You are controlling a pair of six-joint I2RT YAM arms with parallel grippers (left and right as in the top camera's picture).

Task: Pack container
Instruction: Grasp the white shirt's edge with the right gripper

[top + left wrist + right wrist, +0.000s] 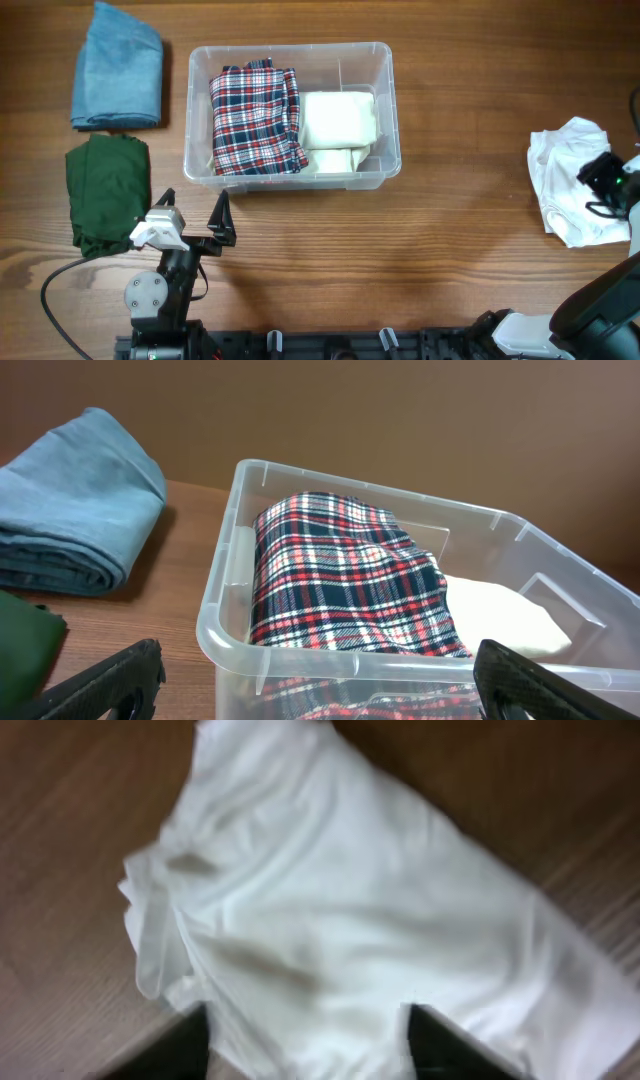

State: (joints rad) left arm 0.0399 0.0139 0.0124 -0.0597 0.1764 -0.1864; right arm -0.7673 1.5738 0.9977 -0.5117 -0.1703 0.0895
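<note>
The clear plastic container point(291, 55) stands at the table's upper middle and holds a folded red-and-navy plaid cloth point(255, 120) on the left and a folded cream cloth point(340, 122) on the right. It also shows in the left wrist view point(300, 660), just beyond my left fingers. My left gripper point(192, 215) is open and empty, in front of the container's near left corner. A crumpled white cloth point(565, 175) lies at the far right. My right gripper point(600, 185) is over it, open, its fingers straddling the white cloth point(330, 920).
A folded light-blue cloth point(118, 68) lies at the upper left, with a folded dark-green cloth point(107, 190) below it, next to my left gripper. The blue cloth also shows in the left wrist view point(75, 510). The table is brown wood.
</note>
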